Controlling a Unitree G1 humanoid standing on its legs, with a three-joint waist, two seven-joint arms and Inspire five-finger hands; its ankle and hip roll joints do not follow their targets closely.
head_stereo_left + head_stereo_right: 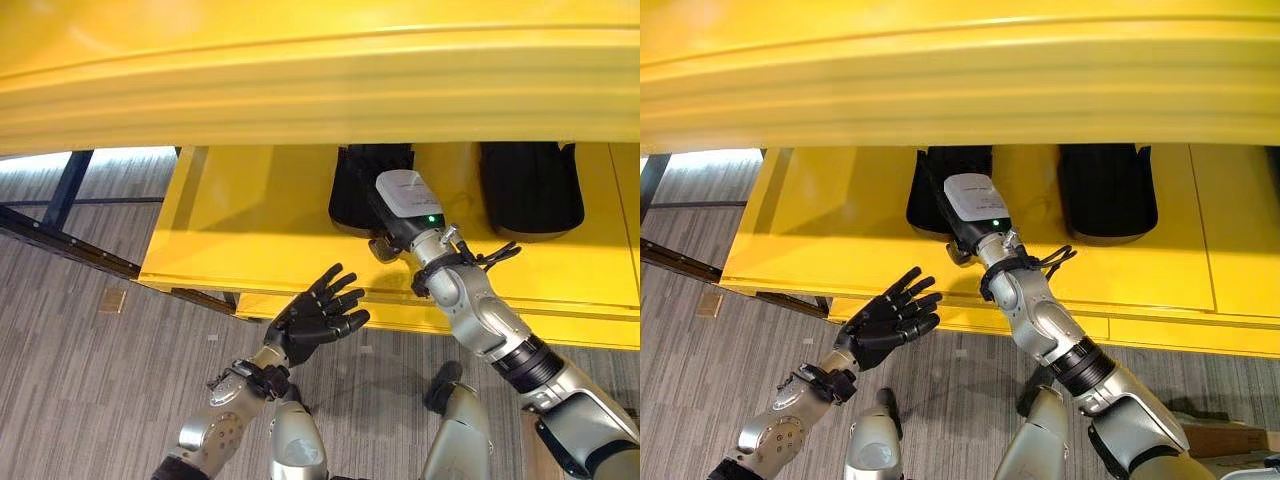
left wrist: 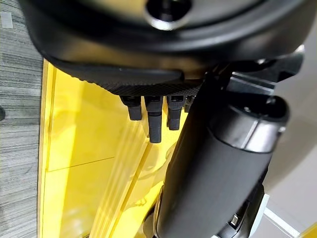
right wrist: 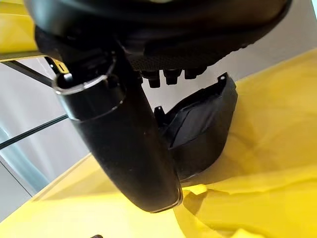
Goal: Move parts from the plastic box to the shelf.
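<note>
Two black moulded parts lie on the lower board of the yellow shelf (image 1: 250,220), one to the left (image 1: 350,195) and one to the right (image 1: 530,185). My right arm reaches in under the upper board, and my right hand (image 3: 163,29) is at the left part (image 3: 208,129). In the right wrist view its fingers (image 3: 171,77) are straight, its thumb (image 3: 119,144) stands out, and the part rests on the board just past them, not gripped. My left hand (image 1: 315,315) hovers in front of the shelf's front edge, palm inward, fingers spread, holding nothing.
The shelf's upper yellow board (image 1: 300,80) overhangs the lower one and limits height. A dark blue frame beam (image 1: 60,235) runs along the floor at the left. A small tan square (image 1: 112,300) lies on the grey carpet.
</note>
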